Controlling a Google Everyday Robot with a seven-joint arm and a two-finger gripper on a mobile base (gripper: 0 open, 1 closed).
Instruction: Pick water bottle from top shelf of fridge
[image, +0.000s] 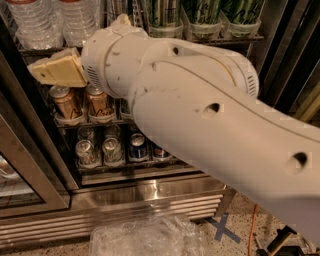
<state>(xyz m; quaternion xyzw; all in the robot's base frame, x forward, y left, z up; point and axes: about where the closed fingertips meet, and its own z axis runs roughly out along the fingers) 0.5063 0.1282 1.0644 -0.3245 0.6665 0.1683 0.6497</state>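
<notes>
At the far left, a dark-framed glass door (20, 175) of the large stainless-steel fridge (150, 192) is showing. Above it, on the grey wire top shelf (37, 50), two clear, ribbed plastic water bottles are standing upright side by side. These are the left bottle (27, 22) and the right bottle (77, 20). Each is showing a sliver of red label at the upper edge of the view, with only the lower body in sight.

The tan, wedge-shaped tool (56, 72) is hovering just below their bases, in front of the shelf's thin front rail. Its tip is pointing left and its long axis is lying nearly level. Whether it is apart or together I cannot tell. It appears to be touching neither bottle.

So the bottles are lying above the tool, the right bottle almost straight overhead and the left bottle up and to the left. Their long axes are running vertically, crosswise to the tool. In my judgement the next move is calling for a rise and a turn inward toward the shelf.

Under the tool two short gold cans (65, 102) are sitting on the next rack, and four small cans (112, 150) are lining the front of the rack below. The broad white arm (200, 125) is filling the middle and right of the view. Behind it, three tall green-and-silver cans (202, 12) are standing in clear trays. On the floor a crumpled clear plastic sheet (145, 235) is lying beside a blue tape cross (222, 227).
</notes>
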